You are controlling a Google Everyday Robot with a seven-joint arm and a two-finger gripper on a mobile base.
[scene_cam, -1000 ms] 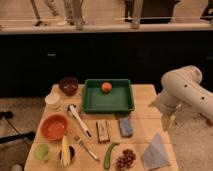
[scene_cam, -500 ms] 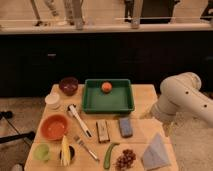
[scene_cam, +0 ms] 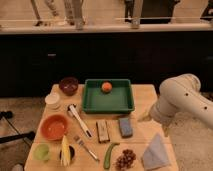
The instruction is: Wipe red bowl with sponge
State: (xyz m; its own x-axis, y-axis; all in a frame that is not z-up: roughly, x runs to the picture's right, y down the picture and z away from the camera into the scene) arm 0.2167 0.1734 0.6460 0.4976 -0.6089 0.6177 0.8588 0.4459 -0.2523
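Red bowl (scene_cam: 54, 127) upright, front-left of green tray (scene_cam: 100, 108), well apart from it. Sponge (scene_cam: 125, 127) flat, just in front of tray's right half, beside brown block (scene_cam: 103, 131). Gripper (scene_cam: 154, 124) off tray's front-right corner, near sponge, apart from it; open.

Arm (scene_cam: 184, 97): mine, the only one, white and thick, coming in from the right of the table (scene_cam: 144, 96). It is bent in a rounded elbow above the table's right edge, with the forearm sloping down and to the left. Wrist: tucked beneath the forearm and mostly hidden by it. Gripper (scene_cam: 151, 120): my claw, at the arm's low end, hanging over the table's right side, just inside its edge.
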